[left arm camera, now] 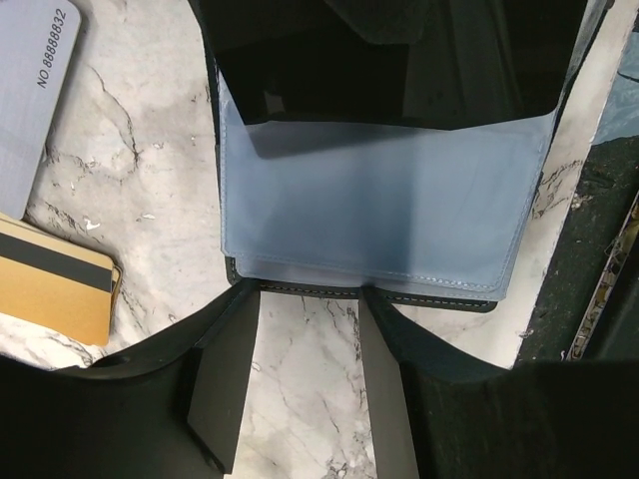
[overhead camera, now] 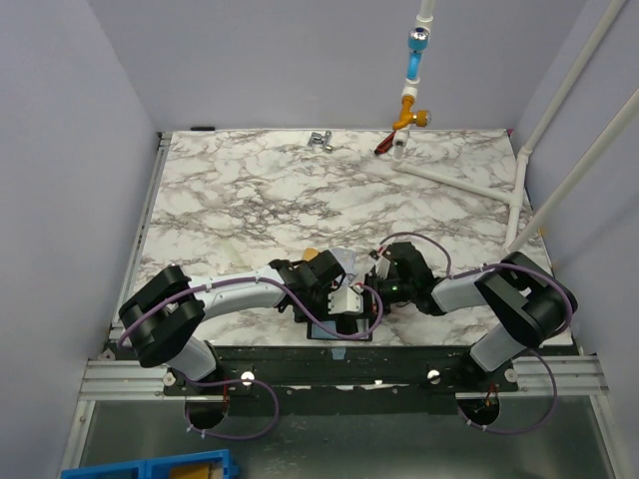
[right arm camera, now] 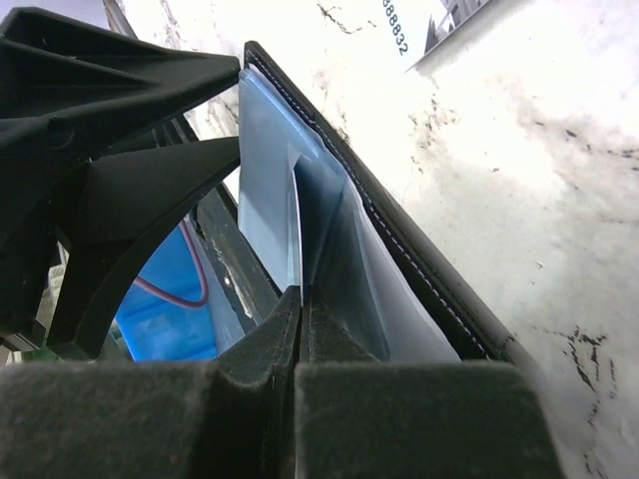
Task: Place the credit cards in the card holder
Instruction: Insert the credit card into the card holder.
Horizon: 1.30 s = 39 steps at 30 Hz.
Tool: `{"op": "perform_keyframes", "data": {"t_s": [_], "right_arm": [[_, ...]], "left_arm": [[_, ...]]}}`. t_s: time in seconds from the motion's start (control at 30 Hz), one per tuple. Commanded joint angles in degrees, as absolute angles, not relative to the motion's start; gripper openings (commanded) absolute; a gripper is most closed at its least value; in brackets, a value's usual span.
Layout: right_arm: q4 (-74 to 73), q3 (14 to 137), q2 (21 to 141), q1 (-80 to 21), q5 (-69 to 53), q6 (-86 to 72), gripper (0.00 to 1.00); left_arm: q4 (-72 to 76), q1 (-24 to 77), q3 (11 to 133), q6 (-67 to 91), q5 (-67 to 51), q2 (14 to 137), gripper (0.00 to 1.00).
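Observation:
The black card holder (left arm camera: 369,215) lies open near the table's front edge, bluish lining up; it also shows under both grippers in the top view (overhead camera: 339,329). My left gripper (left arm camera: 310,309) is open, its fingertips at the holder's near edge with only marble between them. My right gripper (right arm camera: 301,299) is shut on a thin bluish lining flap of the card holder (right arm camera: 329,230) and lifts it. The gold-tan card (left arm camera: 50,284) and the grey-blue card (left arm camera: 30,90) lie on the marble behind the holder. The grey-blue card's corner shows in the right wrist view (right arm camera: 419,25).
A white pipe frame (overhead camera: 464,178) with a blue and orange valve (overhead camera: 411,95) stands at the back right. A small metal fitting (overhead camera: 319,140) sits at the back. A blue bin (overhead camera: 150,467) lies below the table's front edge.

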<state>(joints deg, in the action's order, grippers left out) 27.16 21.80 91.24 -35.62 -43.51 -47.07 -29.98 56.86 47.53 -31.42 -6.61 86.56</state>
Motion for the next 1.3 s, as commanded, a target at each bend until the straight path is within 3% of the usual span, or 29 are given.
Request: {"op": "perform_keyframes", "data": {"t_s": [0.0, 0.63, 1.27], "right_arm": [[28.08, 22.72, 92.22, -35.17, -41.26, -46.68, 0.01], [38.41, 14.45, 88.38, -35.29, -30.54, -54.34, 0.01], [47.63, 10.55, 92.19, -35.32, -30.55, -58.1, 0.01]], "left_arm": [[-28.75, 57.39, 46.81, -30.12, -6.52, 85.0, 0.45], [-28.19, 57.39, 45.71, -26.11, -12.88, 84.28, 0.37], [-26.09, 57.31, 43.33, -25.14, -13.76, 84.06, 0.36]]}}
